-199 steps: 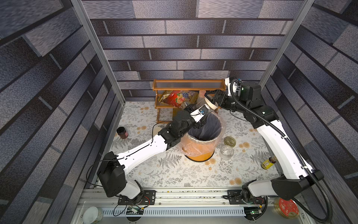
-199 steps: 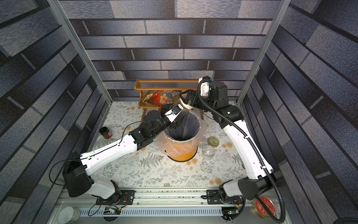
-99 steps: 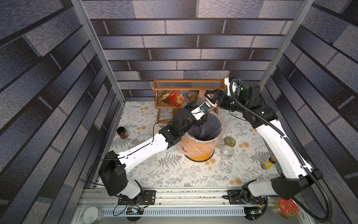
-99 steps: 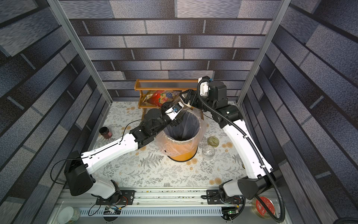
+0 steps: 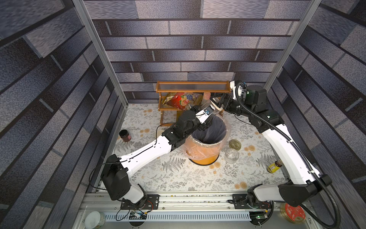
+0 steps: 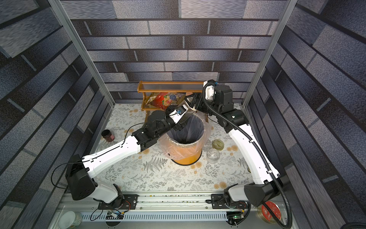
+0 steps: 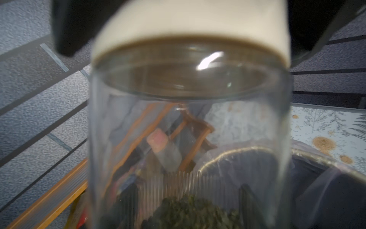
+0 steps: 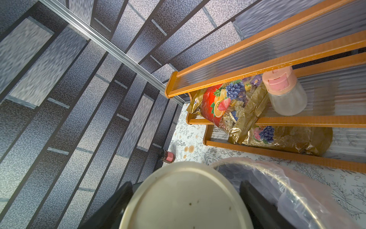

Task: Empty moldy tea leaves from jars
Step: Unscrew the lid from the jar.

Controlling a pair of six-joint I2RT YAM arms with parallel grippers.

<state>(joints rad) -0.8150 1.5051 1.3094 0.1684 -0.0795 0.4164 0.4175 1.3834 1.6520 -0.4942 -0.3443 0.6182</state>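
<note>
My left gripper (image 5: 210,114) is shut on the base of a clear glass jar (image 7: 188,128), held tilted over the back rim of the orange bin (image 5: 208,156). Dark tea leaves (image 7: 194,210) lie in the jar's gripped end. The cream lid (image 8: 184,198) is on the jar. My right gripper (image 8: 186,190) is shut on that lid, one dark finger on each side, and it meets the jar in both top views (image 6: 191,106). A second jar (image 5: 231,156) stands empty and lidless on the table right of the bin, with a loose round lid (image 5: 234,144) beside it.
A wooden rack (image 5: 193,89) behind the bin holds a snack bag (image 8: 227,105) and a pink-capped shaker (image 8: 283,93). A dark jar (image 5: 124,135) stands at the left wall. A yellow bottle (image 5: 274,166) lies at the right. The bin has a clear plastic liner (image 5: 227,126).
My right gripper has closed onto the jar's lid. The left arm has lifted the jar slightly back and up toward the right gripper.
</note>
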